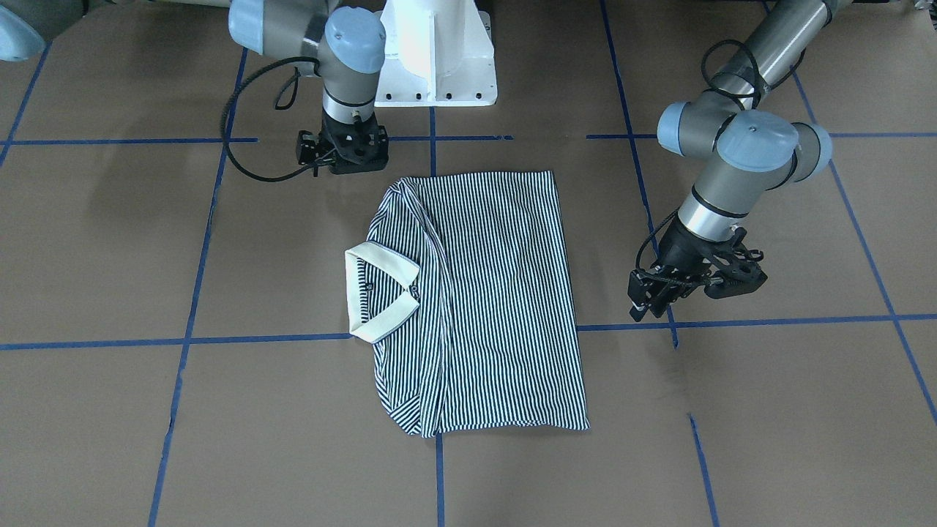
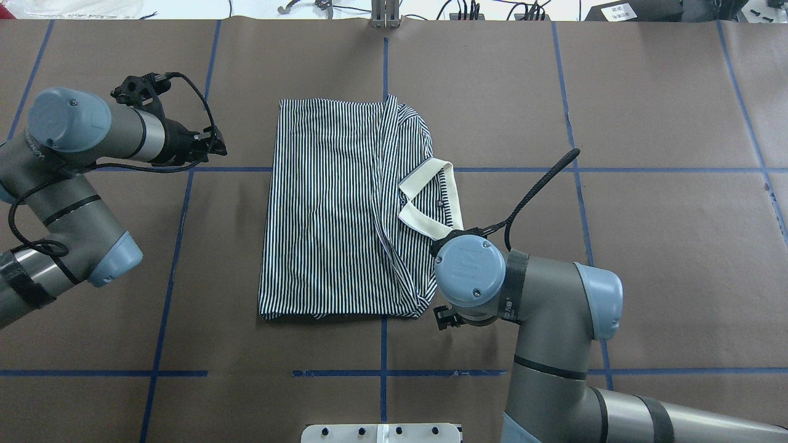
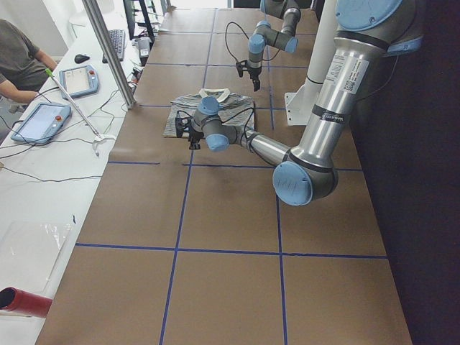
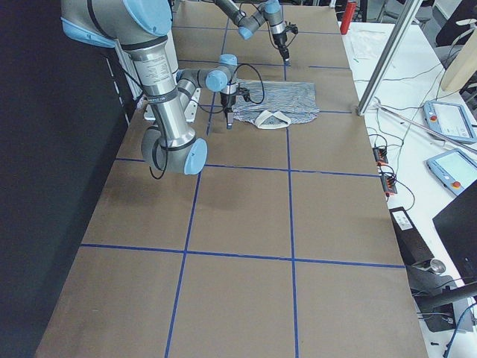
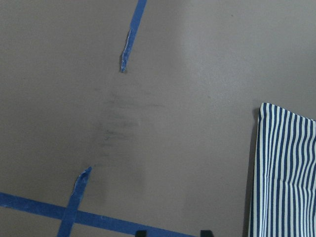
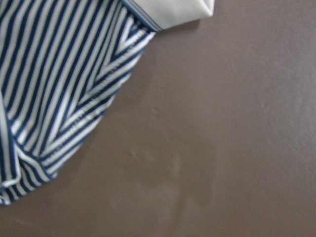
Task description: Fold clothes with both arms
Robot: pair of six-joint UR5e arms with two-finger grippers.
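**Exterior front-facing.** A striped polo shirt (image 1: 498, 293) lies flat mid-table on the brown paper-covered table (image 1: 768, 410). It is folded into a long rectangle, with its cream collar (image 1: 381, 293) on the right arm's side. The right gripper (image 1: 350, 150) points down just beside the shirt corner nearest the white pedestal (image 1: 438, 66), clear of the cloth; whether its jaws are apart or together cannot be told. The left gripper (image 1: 644, 296) hangs over bare paper, apart from the shirt edge opposite the collar.

**Overhead exterior.** The shirt covers a crossing of blue tape lines (image 2: 615, 170). The right arm's wrist joint (image 2: 471, 271) hides its gripper. The left gripper (image 2: 212, 144) points mostly down, beside the shirt.

**Exterior left.** A person (image 3: 18, 57) sits at a side bench by 2 tablets (image 3: 79, 79).

**Exterior right.** The near arm's gripper stands upright beside the collar.

**Left wrist.** 2 black fingertips (image 5: 141, 233) stand apart with nothing between them; a shirt corner shows at the right.

**Right wrist.** Shirt and collar fill the upper left; no fingers show.
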